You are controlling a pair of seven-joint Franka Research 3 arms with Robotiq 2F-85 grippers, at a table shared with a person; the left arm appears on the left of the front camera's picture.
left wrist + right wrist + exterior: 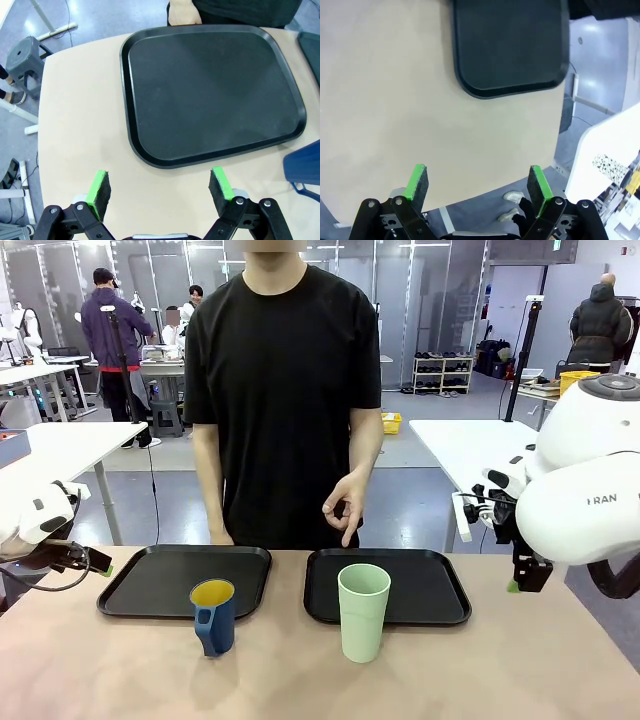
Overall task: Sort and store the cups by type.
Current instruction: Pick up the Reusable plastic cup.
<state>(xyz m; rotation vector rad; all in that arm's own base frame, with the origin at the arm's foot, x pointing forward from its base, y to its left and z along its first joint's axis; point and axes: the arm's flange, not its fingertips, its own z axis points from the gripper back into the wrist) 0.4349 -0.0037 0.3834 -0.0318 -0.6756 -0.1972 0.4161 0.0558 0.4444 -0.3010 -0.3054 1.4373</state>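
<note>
Nearest me, by the table's near edge, stand 2 cups: 1 mint-green tumbler (363, 612) just in front of the right tray (435, 590) and 1 dark-blue cup (213, 617) just in front of the left tray (150, 585). That makes 2 black trays. My left gripper (160, 187) and right gripper (477, 185) hang wide open, holding nothing, at the table's left and right edges. I judge the tall tumbler topples if a finger clips it. The person's hand (345, 508) above the right tray's far edge could block my path.
</note>
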